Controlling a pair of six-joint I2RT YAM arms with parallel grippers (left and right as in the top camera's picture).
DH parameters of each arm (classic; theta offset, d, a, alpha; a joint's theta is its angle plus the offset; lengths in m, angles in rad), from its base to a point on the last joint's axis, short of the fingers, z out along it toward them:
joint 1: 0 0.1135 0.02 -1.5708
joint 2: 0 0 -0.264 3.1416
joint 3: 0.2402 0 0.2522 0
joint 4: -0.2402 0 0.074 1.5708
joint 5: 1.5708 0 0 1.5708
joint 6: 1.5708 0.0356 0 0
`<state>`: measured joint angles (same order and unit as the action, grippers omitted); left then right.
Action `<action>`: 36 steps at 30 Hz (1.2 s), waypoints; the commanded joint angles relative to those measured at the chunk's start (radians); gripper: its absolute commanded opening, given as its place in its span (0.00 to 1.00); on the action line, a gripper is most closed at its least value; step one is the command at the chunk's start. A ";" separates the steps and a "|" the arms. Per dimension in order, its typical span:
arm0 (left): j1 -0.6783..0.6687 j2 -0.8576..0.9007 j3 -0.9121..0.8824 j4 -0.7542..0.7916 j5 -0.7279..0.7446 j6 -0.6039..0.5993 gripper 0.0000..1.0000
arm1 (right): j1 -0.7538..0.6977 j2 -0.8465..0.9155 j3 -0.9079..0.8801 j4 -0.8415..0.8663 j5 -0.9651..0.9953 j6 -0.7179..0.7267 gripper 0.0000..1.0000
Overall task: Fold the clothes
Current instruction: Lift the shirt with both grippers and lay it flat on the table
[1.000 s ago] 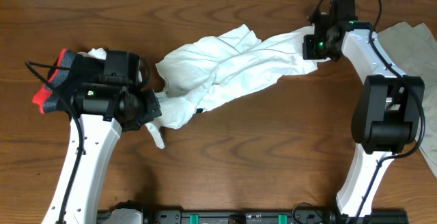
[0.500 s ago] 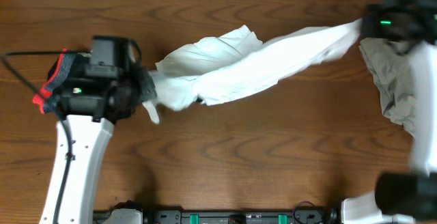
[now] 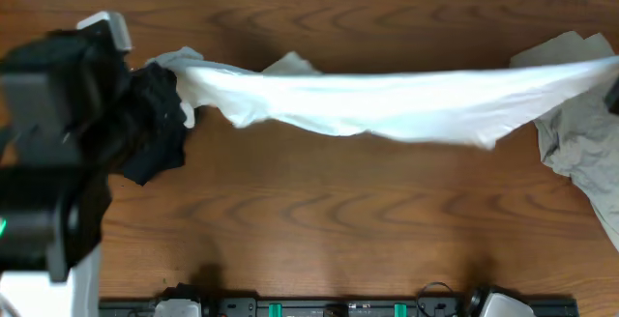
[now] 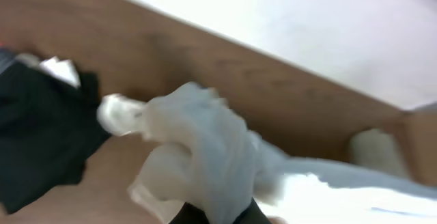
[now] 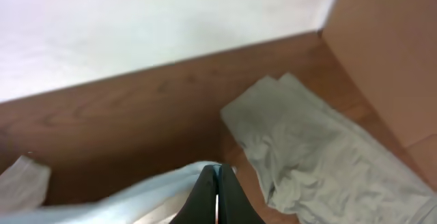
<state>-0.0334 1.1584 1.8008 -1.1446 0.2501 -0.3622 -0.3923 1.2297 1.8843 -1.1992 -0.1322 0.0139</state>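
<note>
Up close, our right gripper [image 5: 217, 191] is pinched tight on one end of the white T-shirt [image 3: 387, 109] and our left gripper [image 4: 215, 214] grips the other, so it's pulled into a long band across the table [image 3: 309, 220]. A gray cloth [image 3: 580, 153] lies beyond, far right.

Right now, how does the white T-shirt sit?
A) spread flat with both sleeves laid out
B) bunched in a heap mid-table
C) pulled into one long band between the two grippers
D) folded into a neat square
C: the white T-shirt runs as one stretched band across the table, from the left gripper to the right gripper, both shut on it.
</note>
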 commanded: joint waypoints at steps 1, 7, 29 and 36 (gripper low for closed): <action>0.006 -0.062 0.044 -0.002 0.056 0.002 0.06 | -0.022 -0.035 0.021 0.012 0.013 -0.011 0.01; 0.006 -0.094 0.043 0.001 0.052 0.002 0.06 | -0.022 0.020 0.021 0.006 0.008 -0.011 0.01; 0.012 0.523 0.060 0.665 0.227 0.014 0.06 | 0.097 0.478 0.073 0.335 -0.126 0.109 0.01; 0.058 0.504 0.262 0.521 0.230 0.023 0.06 | 0.046 0.476 0.311 0.251 -0.125 0.087 0.01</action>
<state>-0.0036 1.7203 1.9778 -0.5621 0.4496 -0.3592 -0.3252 1.7447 2.1201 -0.9157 -0.2550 0.0952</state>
